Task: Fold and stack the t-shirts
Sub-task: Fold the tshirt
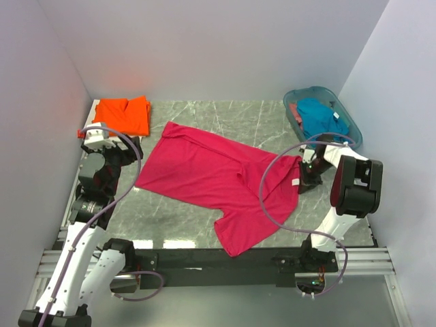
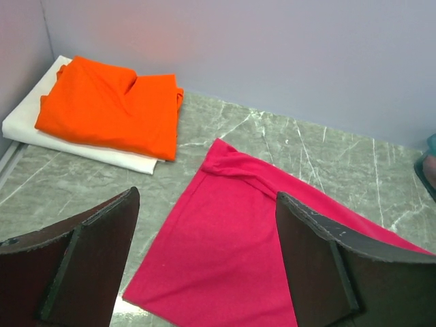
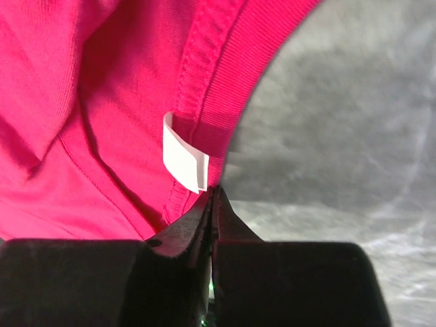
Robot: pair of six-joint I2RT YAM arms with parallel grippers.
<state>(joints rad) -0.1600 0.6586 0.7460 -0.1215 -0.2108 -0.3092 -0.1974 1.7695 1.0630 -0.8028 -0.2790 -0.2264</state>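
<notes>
Table (image 1: 238,119), grey marbled top. It carries everything listed below.

Magenta t-shirt (image 1: 211,174). Largest item. It lies spread flat and slantwise across the middle, hem toward the far left, neck at the right, one sleeve reaching the near edge. Not yet folded; I judge it is laid open so it can be.

Basket (image 1: 291,102), translucent teal plastic, far right corner. It serves as the holding bin for shirts not yet handled.

Teal t-shirt (image 1: 317,116). Bunched inside the basket, unfolded.

Orange t-shirt (image 1: 126,114). Folded, far left corner, resting on a white sheet (image 2: 27,122) whose nature I cannot tell. I take this as the start of the stack, kept well apart from the working area.

My left gripper (image 2: 208,197). Jaws spread wide, holding nothing. It hangs high at the far left, beside the hem end of the magenta shirt, placed, I judge, to take that end once the neck end is secured.

My right gripper (image 3: 214,194). Jaws pressed fully together on the rim of the magenta shirt's collar, giving me one firm corner to pull the fold from.

Neck label (image 3: 184,160), white. It sits just above my right fingertips, inside the collar.
</notes>
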